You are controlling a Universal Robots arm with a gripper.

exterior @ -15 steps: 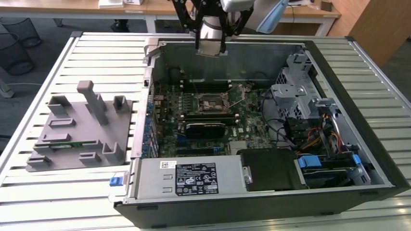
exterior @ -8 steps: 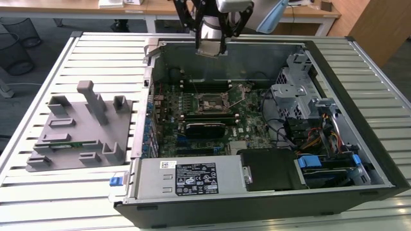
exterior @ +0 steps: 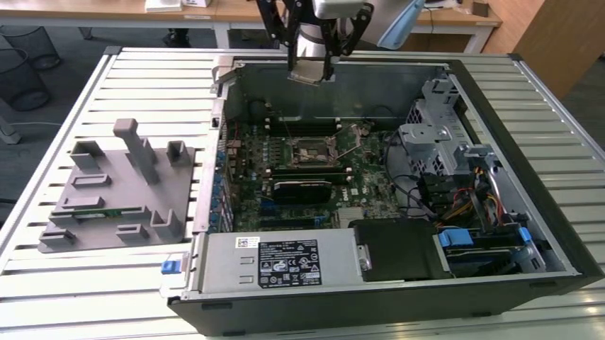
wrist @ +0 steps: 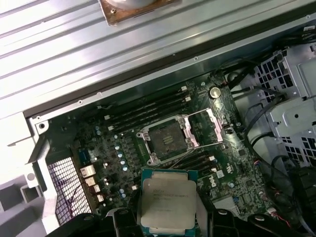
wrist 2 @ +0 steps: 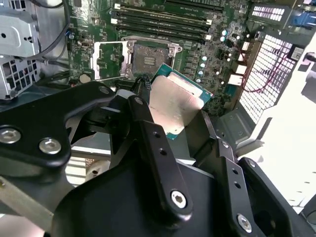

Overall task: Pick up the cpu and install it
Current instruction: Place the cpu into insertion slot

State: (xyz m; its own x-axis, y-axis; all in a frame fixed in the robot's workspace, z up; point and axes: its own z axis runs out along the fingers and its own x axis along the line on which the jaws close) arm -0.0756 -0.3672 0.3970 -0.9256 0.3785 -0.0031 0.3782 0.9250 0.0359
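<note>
I have the cpu pinched by two opposite edges, its silver lid facing the first wrist view and the green rim showing around it. The gripper is closed down to the chip's width, a finger on either side, and it holds nothing else. In the exterior view the chip hangs high, tilted, over the far wall of the open computer case and well apart from the motherboard.

The socket sits bare on the board, with its retaining frame flipped open beside it and the memory slots close by.

My worry is the thin edge grip. A jolt could twist or drop the chip onto the board. If it comes down tilted, rotated or off-centre it would, I judge, land on the socket's contacts and bend them. The raised frame and the case wall could also catch a finger.
</note>
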